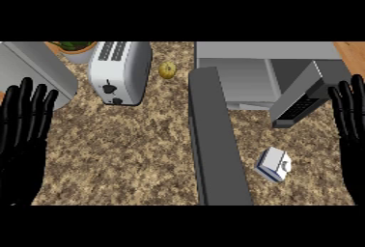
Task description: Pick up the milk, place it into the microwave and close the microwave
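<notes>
Head view: one milk [273,164] on counter [128,154] beside one open microwave [242,72], one toaster [119,65], one fruit [167,70]; left hand [25,130] and right hand [351,116] both spread.

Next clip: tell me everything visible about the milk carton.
The milk carton is a small white box with blue sides, card-like. It rests on the speckled counter, turned askew, just right of the open microwave door without touching it. The right hand, open at the view's edge, is apart from it.
</notes>
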You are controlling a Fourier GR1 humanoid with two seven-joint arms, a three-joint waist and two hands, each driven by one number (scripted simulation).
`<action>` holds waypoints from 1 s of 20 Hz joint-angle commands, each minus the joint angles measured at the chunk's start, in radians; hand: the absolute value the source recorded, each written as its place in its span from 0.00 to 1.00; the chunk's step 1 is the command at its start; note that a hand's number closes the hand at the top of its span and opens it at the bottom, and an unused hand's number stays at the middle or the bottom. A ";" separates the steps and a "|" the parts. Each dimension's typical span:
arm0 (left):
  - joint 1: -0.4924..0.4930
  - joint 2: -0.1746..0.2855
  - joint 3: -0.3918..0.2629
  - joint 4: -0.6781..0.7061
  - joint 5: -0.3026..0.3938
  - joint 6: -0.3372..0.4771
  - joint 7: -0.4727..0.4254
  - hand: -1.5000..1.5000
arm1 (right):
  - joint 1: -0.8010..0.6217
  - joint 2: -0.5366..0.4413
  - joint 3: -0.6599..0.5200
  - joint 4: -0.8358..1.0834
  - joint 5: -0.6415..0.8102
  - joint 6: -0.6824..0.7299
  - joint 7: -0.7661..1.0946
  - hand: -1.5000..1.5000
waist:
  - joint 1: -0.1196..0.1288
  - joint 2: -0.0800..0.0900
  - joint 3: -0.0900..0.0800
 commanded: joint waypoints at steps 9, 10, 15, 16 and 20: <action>0.056 -0.082 -0.050 0.058 -0.079 0.077 0.025 0.00 | 0.005 0.103 0.048 -0.021 0.019 -0.123 0.127 0.00 | -0.012 0.020 0.004; 0.098 -0.083 -0.045 0.061 -0.073 0.060 -0.020 0.00 | 0.019 0.103 0.029 0.024 0.016 -0.123 0.054 0.00 | -0.009 0.021 0.004; 0.106 -0.084 -0.165 -0.058 -0.118 0.156 0.091 0.00 | 0.069 0.092 0.025 0.032 0.006 -0.115 0.040 0.00 | -0.010 0.020 0.004; 0.092 -0.072 -0.107 -0.008 -0.082 0.086 0.051 0.00 | 0.003 0.105 0.057 0.142 0.037 -0.185 -0.002 0.00 | -0.008 0.021 0.004; 0.223 -0.084 -0.162 -0.127 -0.102 0.103 0.048 0.00 | 0.094 0.104 0.047 0.120 0.023 -0.152 -0.029 0.00 | -0.007 0.020 0.004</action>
